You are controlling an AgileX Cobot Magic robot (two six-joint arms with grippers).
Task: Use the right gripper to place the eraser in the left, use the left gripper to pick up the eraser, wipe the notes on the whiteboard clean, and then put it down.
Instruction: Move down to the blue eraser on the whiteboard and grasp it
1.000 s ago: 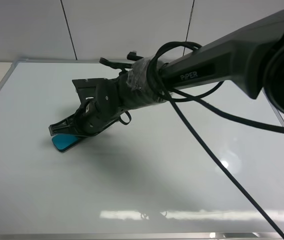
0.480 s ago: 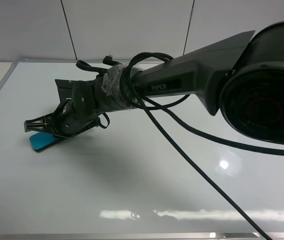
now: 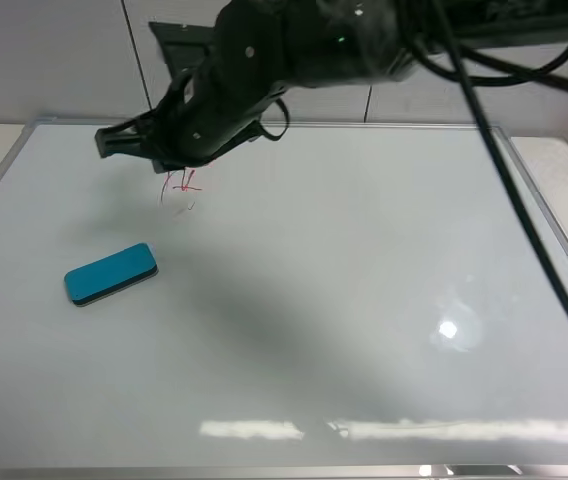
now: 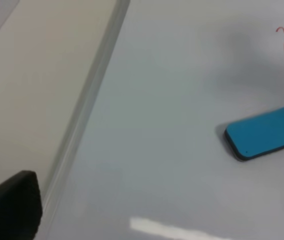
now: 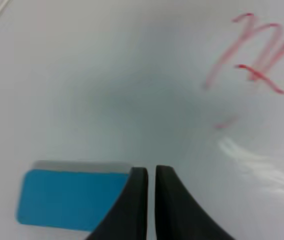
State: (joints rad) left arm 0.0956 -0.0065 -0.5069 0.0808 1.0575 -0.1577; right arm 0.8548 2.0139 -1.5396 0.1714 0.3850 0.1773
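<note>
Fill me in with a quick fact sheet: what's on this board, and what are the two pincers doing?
whiteboard: glossy white, thin silver frame
notes: red scribble, not yet wiped
eraser: teal, lying flat on the board, apart from the notes, touched by neither pincer
right pincer: shut, empty, raised above the board
left pincer: open, empty, clear of the eraser
</note>
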